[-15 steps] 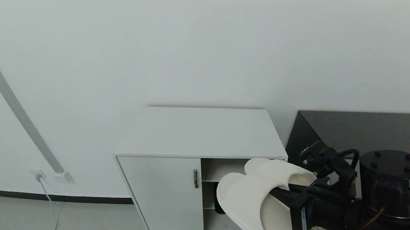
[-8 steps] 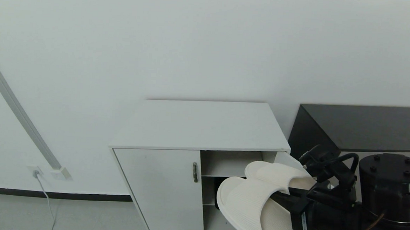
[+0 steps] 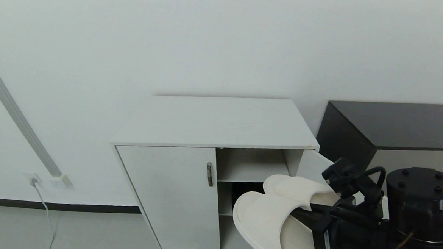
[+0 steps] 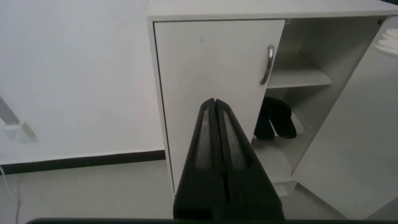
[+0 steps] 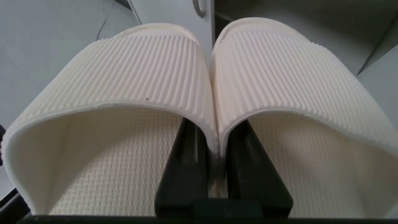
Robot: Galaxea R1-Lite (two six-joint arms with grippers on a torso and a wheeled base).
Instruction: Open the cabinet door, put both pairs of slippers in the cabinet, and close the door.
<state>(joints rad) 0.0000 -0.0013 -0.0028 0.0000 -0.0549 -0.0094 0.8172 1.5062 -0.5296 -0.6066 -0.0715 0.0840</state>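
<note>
Black desk point(image 3: 396, 122) at right; wall socket point(image 3: 33, 178) low at left; grey conduit point(image 3: 17, 114) slanting above it

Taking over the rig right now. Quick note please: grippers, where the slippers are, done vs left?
Left gripper: shut, empty, facing the closed left door.
Right gripper: shut on the cream slippers, held side by side in front of the open right half of the cabinet.
Done: right door is open; a dark pair, apparently the other slippers, sits on a shelf inside.
Left: place the cream pair inside, release, close the right door.
</note>
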